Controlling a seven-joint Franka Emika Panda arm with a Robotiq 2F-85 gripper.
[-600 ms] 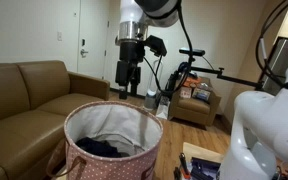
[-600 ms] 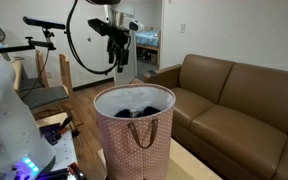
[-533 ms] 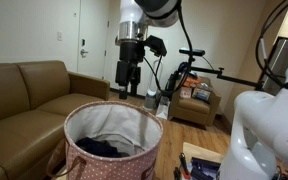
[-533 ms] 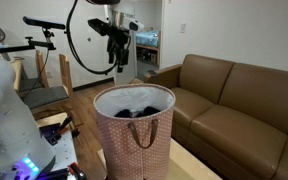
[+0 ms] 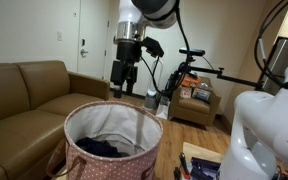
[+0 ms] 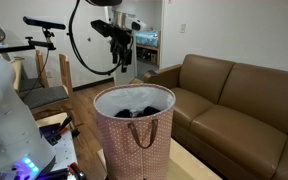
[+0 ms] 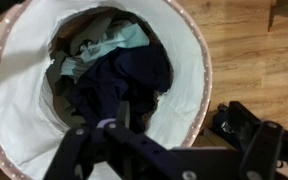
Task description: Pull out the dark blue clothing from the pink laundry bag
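In the wrist view the pincer [image 7: 160,158] looks blurred, apparently cropped below.

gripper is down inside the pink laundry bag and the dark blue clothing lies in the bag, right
Not quite. The gripper is not inside the pink laundry bag; it hangs well above the rim, as both exterior views show. The rest is right: the wrist view shows the dark blue clothing lying in the bag.

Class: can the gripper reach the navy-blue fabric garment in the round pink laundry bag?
Probably yes: the gripper hangs above the open pink laundry bag; the navy-blue garment lies uncovered inside.
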